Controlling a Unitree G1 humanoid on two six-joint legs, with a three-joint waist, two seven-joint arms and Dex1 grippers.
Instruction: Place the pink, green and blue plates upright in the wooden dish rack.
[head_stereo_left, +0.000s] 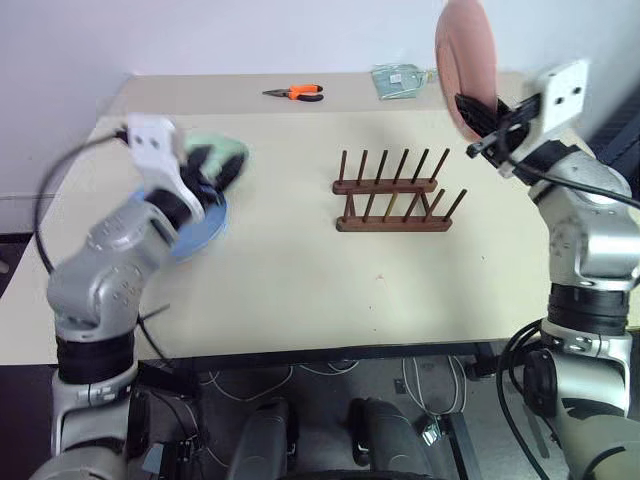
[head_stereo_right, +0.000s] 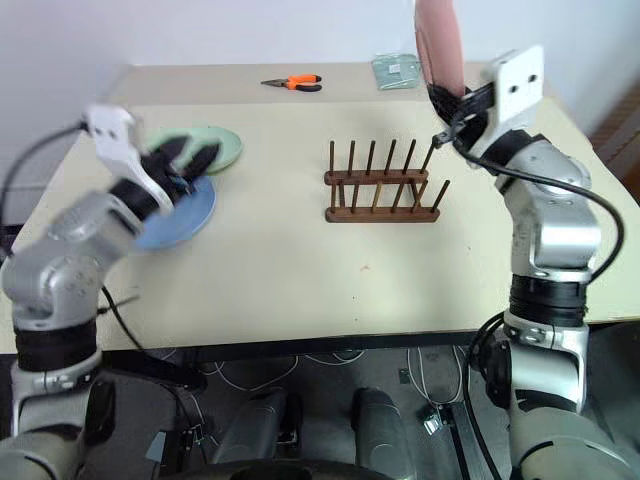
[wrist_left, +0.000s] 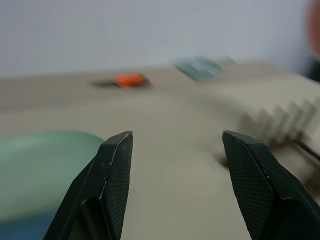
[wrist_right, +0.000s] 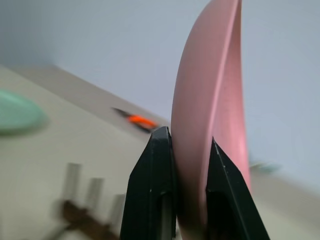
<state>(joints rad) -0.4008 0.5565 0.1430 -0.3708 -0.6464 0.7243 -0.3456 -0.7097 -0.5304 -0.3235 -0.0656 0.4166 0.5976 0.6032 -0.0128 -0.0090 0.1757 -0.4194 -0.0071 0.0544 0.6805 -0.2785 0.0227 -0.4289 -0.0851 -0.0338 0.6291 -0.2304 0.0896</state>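
Task status: wooden dish rack (head_stereo_left: 393, 191) stands empty at centre of the worktop (head_stereo_left: 300, 290), no plate slotted yet; all three placements outstanding. Pink plate (head_stereo_left: 466, 62): off the worktop, held on edge and near upright in the air, above and to the right of the rack, clamped at its lower rim by the right tool (wrist_right: 185, 165), whose two fingers press one on each face. Green plate (head_stereo_right: 212, 148): flat on the worktop at far left. Blue plate (head_stereo_right: 180, 215): flat just nearer than the green one, their rims meeting or overlapping, exact contact not readable. Left tool (wrist_left: 175, 185): fingers parted, nothing between them, well above the two flat plates, pointing roughly level toward the rack. Right arm: raised, forearm angled up and inward. Judged stage: first plate lifted, awaiting lowering between pegs
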